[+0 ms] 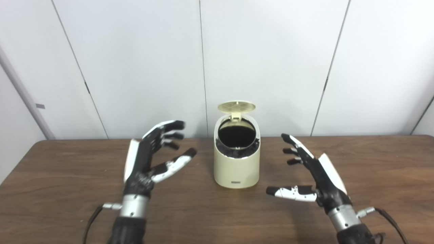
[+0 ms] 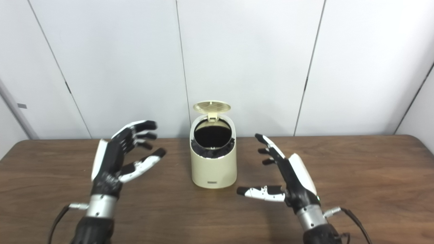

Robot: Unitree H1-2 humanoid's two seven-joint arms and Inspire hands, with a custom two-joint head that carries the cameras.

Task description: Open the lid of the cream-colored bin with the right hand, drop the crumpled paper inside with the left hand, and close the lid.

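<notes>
Cream-colored bin (image 1: 236,167) upright, round lid (image 1: 236,106) flipped open, dark liner inside

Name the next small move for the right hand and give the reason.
Probably bring the right hand up to the raised lid and press it down. The bin stands open, both hands are open and hold nothing, the left hand included, and no crumpled paper shows on the table.
</notes>
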